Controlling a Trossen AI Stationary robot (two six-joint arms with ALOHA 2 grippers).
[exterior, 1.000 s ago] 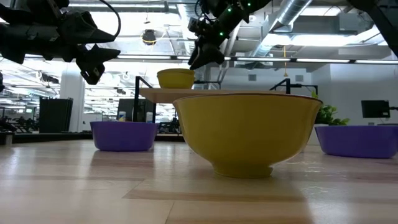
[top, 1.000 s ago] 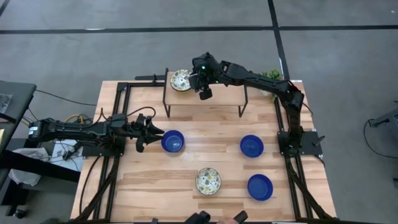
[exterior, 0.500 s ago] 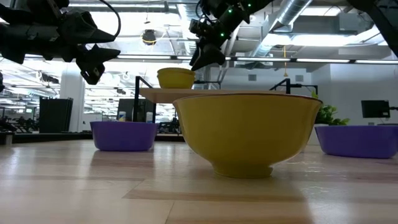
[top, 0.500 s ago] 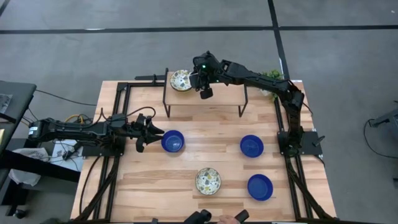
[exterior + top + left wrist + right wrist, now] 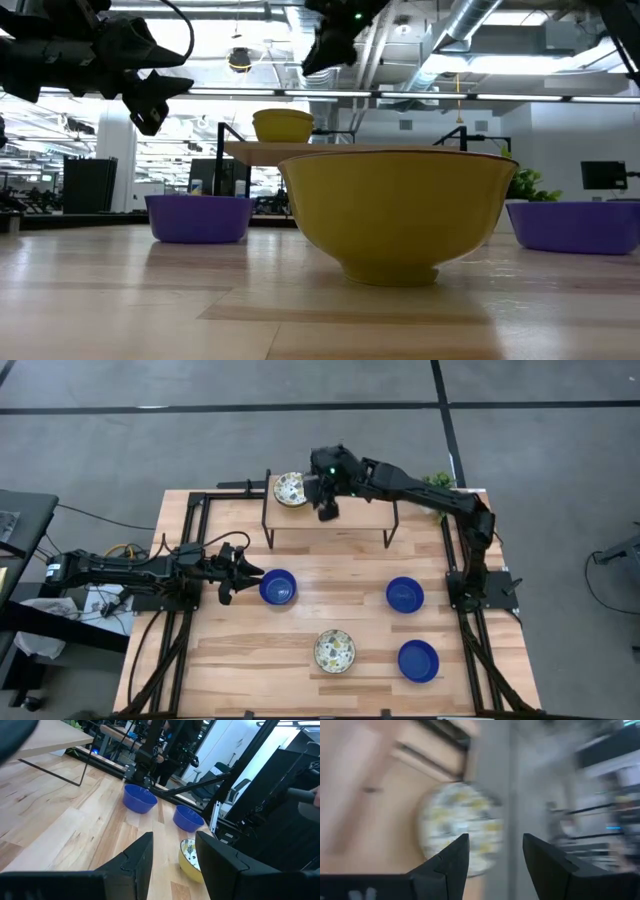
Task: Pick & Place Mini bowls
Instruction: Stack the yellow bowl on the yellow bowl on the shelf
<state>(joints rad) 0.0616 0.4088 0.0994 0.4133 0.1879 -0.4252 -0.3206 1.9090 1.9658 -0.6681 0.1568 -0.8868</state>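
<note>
A floral mini bowl (image 5: pixel 290 489) stands on a raised wooden shelf (image 5: pixel 362 510) at the table's far side; the blurred right wrist view shows that bowl (image 5: pixel 460 832) just ahead of the fingers. My right gripper (image 5: pixel 325 510) hangs open above the shelf, beside this bowl, holding nothing. Three blue mini bowls (image 5: pixel 278 587) (image 5: pixel 404 594) (image 5: pixel 418 660) and another floral one (image 5: pixel 334 651) rest on the tabletop. My left gripper (image 5: pixel 246 574) stays open and empty, just left of the left blue bowl.
The shelf stands on thin black legs (image 5: pixel 267 525) at the far edge. Black frame rails (image 5: pixel 190 550) run along the table's left and right sides. A green plant (image 5: pixel 436 480) sits at the far right corner. Bare wood lies between the bowls mid-table.
My right gripper has risen away from the shelf and the floral bowl on it, staying open and turning slightly. The bowl stays where it was on the shelf.
</note>
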